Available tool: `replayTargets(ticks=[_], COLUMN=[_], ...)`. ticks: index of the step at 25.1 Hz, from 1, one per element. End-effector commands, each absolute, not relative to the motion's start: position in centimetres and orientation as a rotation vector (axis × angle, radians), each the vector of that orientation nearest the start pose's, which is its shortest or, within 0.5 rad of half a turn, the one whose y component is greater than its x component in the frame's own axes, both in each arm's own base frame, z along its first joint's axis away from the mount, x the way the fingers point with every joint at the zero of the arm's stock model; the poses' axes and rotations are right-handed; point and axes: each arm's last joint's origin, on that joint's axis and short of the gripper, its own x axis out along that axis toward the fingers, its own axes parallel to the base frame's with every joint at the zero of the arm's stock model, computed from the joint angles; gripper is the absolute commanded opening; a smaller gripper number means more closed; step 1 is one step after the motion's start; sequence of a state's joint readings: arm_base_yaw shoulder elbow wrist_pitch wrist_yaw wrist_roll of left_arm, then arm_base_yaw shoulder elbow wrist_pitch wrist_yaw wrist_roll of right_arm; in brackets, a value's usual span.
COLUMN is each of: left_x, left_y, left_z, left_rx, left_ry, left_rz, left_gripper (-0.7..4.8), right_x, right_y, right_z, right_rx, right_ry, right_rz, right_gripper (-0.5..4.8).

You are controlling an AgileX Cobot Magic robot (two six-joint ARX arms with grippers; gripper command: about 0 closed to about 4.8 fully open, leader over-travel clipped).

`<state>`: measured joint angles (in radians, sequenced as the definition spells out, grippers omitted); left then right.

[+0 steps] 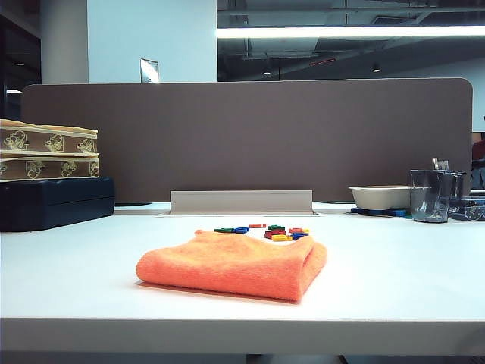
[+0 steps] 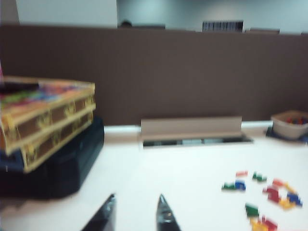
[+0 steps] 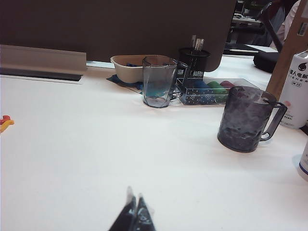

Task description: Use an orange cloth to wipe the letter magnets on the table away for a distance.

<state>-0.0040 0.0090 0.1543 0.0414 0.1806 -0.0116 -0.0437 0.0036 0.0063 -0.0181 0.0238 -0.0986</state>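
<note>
The folded orange cloth (image 1: 233, 265) lies on the white table (image 1: 76, 273), near its front edge. Just behind it sit the letter magnets (image 1: 270, 230), small red, green, blue and yellow pieces in a loose cluster. In the left wrist view the letter magnets (image 2: 263, 198) are scattered off to one side of my left gripper (image 2: 137, 198), whose two dark tips stand apart with only bare table between them. My right gripper (image 3: 134, 193) hovers over bare table with its tips pressed together; one red and yellow magnet (image 3: 5, 123) shows at the picture's edge. Neither gripper appears in the exterior view.
Stacked patterned boxes (image 1: 47, 154) rest on a dark case (image 1: 57, 203) at the back left. A brown partition (image 1: 250, 136) and a cable tray flap (image 1: 241, 202) run along the back. A bowl (image 1: 379, 196), clear cups (image 3: 158, 80), a pen holder (image 3: 193, 62) and a grey mug (image 3: 245, 119) crowd the right.
</note>
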Motion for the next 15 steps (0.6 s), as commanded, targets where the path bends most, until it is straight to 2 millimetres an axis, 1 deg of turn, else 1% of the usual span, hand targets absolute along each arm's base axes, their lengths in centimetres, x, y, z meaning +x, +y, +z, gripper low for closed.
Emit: replayTargets(ticks=[1, 4, 6, 7, 11, 13, 15], left_x=[8.2, 8.5, 9.4, 9.8, 12.2, 13.3, 13.9], left_y=[-0.6, -0.7, -0.8, -0.9, -1.2, -1.5, -1.9], left_z=[23.9, 25.9, 26.9, 27.0, 26.7, 25.9, 25.5], left_rx=[0.031, 0.036, 0.041, 0.043, 0.057, 0.071, 0.087], left_ry=[-0.223, -0.226, -0.225, -0.224, -0.161, -0.095, -0.066], left_rz=[-0.205, -0.229, -0.271, -0.292, -0.405, -0.443, -0.476], left_gripper=[0.92, 0.92, 0.92, 0.92, 0.92, 0.94, 0.96], right_x=[9.8, 9.8, 9.8, 9.8, 9.8, 9.8, 9.8], right_y=[-0.5, -0.5, -0.5, -0.5, -0.5, -0.5, -0.5], right_z=[16.3, 16.3, 16.3, 16.3, 16.3, 16.3, 16.3], right_rx=[-0.097, -0.097, -0.097, -0.097, -0.097, -0.097, -0.097], right_ry=[0.009, 0.010, 0.009, 0.010, 0.009, 0.010, 0.009], right_rz=[-0.066, -0.066, -0.066, -0.066, -0.066, -0.067, -0.067], right_gripper=[0.00, 0.00, 0.00, 0.00, 0.00, 0.00, 0.00])
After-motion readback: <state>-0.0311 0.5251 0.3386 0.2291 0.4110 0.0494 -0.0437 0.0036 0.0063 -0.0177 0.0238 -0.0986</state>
